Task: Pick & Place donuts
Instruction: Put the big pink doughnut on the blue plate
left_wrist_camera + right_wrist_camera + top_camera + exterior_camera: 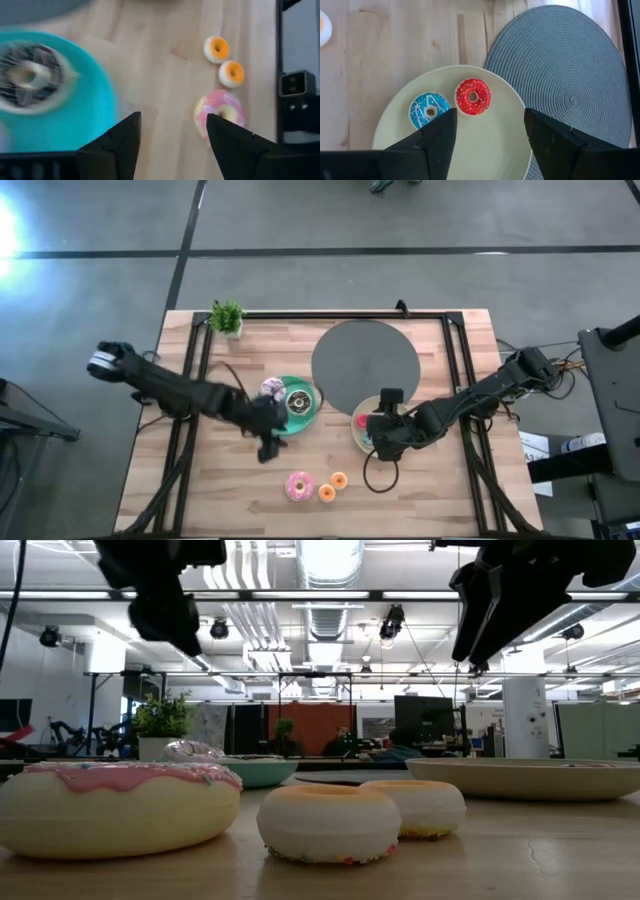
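A teal plate [312, 418] holds a chocolate donut [297, 401] and a lilac-white sprinkled donut [271, 389]. My left gripper [267, 445] is open and empty, above the wood just near of this plate; its wrist view shows the plate's rim [85, 125] and the chocolate donut [27, 77]. A pink-iced donut [299, 485] and two tiny orange donuts [339, 480] [326, 493] lie flat on the table near the front edge. My right gripper [490, 112] is open and empty above a pale-yellow plate [485, 145], which holds a red donut [473, 96] and a blue one [429, 111].
A round grey woven mat [365, 365] lies at the far middle, next to both plates. A small potted plant [228, 318] stands at the far left corner. Black frame rails [452, 370] run along the table's sides. Bare wood shows on the near left and right.
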Robot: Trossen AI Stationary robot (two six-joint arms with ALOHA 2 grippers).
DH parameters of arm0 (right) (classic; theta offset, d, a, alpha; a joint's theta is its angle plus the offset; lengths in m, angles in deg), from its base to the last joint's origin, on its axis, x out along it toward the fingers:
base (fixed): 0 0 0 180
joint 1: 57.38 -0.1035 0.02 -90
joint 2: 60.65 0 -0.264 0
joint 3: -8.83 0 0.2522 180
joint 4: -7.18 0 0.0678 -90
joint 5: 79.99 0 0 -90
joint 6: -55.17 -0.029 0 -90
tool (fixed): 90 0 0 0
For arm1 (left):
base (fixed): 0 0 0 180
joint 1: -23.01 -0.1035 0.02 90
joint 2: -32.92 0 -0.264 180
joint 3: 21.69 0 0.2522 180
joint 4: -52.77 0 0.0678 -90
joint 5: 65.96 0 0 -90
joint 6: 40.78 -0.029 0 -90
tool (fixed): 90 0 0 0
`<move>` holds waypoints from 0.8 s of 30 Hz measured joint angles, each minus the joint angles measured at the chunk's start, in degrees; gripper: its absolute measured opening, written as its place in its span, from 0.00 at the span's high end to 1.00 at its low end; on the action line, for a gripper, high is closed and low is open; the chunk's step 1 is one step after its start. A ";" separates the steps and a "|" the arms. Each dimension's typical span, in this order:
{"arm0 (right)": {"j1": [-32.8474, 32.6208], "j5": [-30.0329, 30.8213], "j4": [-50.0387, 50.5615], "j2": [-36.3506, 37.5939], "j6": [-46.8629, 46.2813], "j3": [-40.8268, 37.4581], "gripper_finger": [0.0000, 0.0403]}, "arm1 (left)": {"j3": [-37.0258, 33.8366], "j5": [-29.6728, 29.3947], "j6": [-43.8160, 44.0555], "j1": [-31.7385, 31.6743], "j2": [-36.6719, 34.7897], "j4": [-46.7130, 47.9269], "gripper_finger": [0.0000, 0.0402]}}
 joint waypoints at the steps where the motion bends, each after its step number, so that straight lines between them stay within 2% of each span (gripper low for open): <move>1: -0.01 -0.02 0.04 0.00 0.09 0.00 0.44 | 0.00 -1.23 2.46 1.76 1.34 -1.24 0.51; 5: -0.01 -0.12 0.05 0.00 2.13 0.00 0.44 | 0.91 -3.87 5.75 7.28 7.35 -7.13 0.52; 9: -0.02 -0.14 0.43 0.05 3.91 -0.03 0.44 | 3.57 -3.66 6.39 10.32 14.07 -7.12 0.52; 24: -0.18 -0.10 3.26 2.39 4.18 -0.09 0.44 | 13.77 -3.39 10.06 13.55 29.70 -4.30 0.52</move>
